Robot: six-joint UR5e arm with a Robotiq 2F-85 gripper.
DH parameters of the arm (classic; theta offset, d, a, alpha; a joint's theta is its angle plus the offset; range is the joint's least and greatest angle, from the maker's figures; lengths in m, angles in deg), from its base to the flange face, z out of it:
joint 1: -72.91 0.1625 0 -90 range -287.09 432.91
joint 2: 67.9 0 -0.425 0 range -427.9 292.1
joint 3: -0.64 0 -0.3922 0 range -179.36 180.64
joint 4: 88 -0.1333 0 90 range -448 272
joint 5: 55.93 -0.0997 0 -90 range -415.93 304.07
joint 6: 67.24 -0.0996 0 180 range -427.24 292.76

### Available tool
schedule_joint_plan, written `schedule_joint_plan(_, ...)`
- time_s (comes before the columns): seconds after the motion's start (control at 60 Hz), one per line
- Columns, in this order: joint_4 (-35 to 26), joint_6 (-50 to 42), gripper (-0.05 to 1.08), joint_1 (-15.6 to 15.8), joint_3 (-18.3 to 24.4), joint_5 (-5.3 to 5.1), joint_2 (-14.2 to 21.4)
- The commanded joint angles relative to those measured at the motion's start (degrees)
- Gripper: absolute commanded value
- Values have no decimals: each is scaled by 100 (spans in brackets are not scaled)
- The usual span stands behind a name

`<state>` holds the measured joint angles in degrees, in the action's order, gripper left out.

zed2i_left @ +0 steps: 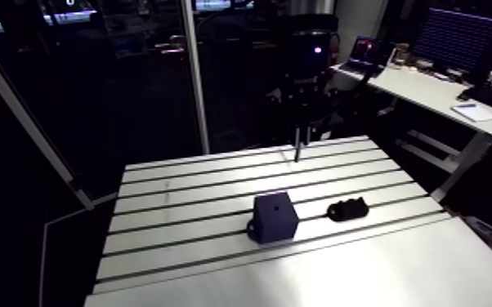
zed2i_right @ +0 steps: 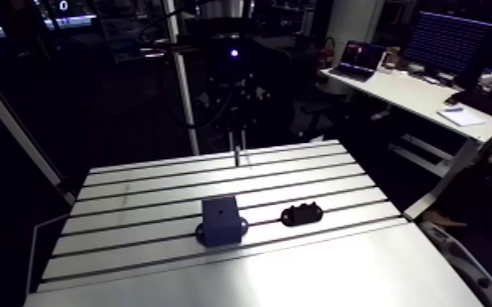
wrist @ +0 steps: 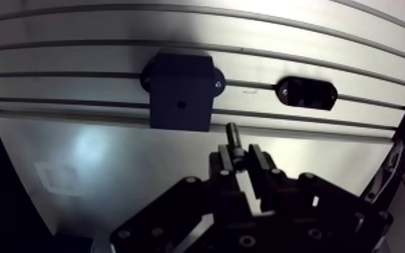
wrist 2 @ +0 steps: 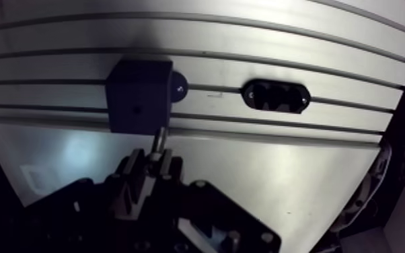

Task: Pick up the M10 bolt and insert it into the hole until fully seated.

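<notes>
Above table (wrist: 111, 175), gripper (wrist: 240, 160) clamped on bolt (wrist: 232, 134), block (wrist: 180, 94) just ahead

The bolt (wrist: 232, 134) is dark and slim, pinched between the fingers of the gripper (wrist: 240, 157), its end sticking out past their tips; in the arm view it hangs point-down just above the frame's centre; the block (zed2i_left: 275, 216), a dark blue cube, sits lower centre, well apart from the bolt; a small round hole (zed2i_left: 275, 208) shows in one face.

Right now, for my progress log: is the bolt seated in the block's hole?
No: the bolt is clamped in the gripper, apart from the block.
</notes>
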<state>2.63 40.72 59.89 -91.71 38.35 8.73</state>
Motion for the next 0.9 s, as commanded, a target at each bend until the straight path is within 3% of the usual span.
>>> schedule_joint_plan(0.017, -113, -24, 108, 122, -3, -59, 1)
schedule_joint_plan(0.133, -88, -126, 108, 190, -115, -114, 63)
schedule_joint_plan(0.45, 155, -210, 108, 286, -398, -132, 162)
schedule_joint_plan(0.6, 465, -227, 108, 361, -531, -202, 162)
schedule_joint_plan(0.9, 583, -307, 108, 371, -666, -220, 118)
